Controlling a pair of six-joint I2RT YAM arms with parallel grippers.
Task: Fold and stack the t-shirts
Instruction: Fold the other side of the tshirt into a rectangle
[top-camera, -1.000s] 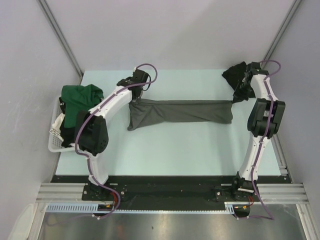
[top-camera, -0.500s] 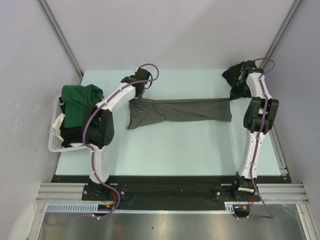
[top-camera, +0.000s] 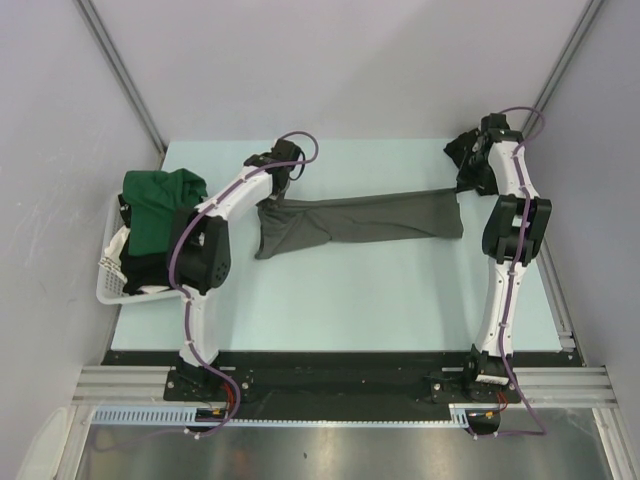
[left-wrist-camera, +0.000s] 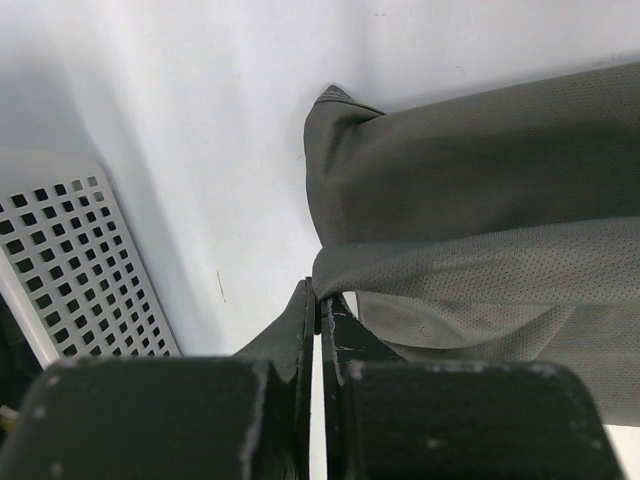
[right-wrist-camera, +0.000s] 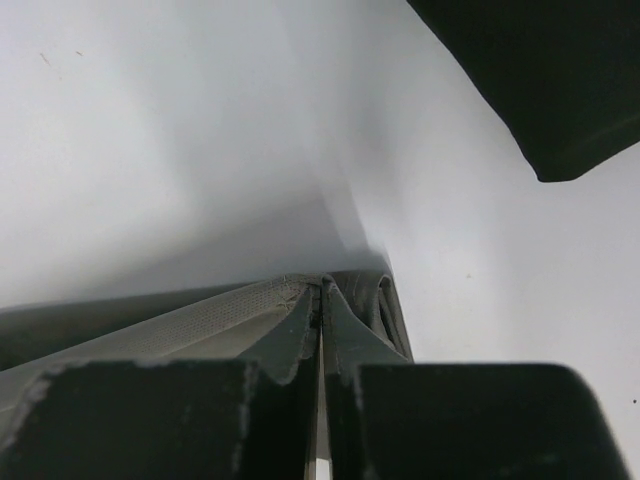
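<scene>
The charcoal grey t-shirt (top-camera: 360, 222) hangs as a long band stretched across the table between both grippers. My left gripper (top-camera: 268, 200) is shut on its left end; in the left wrist view the fingertips (left-wrist-camera: 318, 300) pinch a grey hem, and the cloth (left-wrist-camera: 480, 200) spreads to the right. My right gripper (top-camera: 462, 190) is shut on the right end; in its wrist view the tips (right-wrist-camera: 322, 295) clamp a folded edge of the grey shirt (right-wrist-camera: 180, 325). A black t-shirt (top-camera: 460, 150) lies bunched at the far right corner. The dark green t-shirt (top-camera: 155, 200) is heaped over the basket.
The white slatted basket (top-camera: 110, 280) stands on the table's left edge, and its wall (left-wrist-camera: 70, 260) shows close to the left gripper. The black shirt (right-wrist-camera: 540, 80) lies just beyond the right gripper. Grey walls close in on the table's far side and both flanks.
The right gripper has carried the grey shirt's upper edge a little toward the far side. The right arm has straightened and reached further back. Both grips are unchanged.
</scene>
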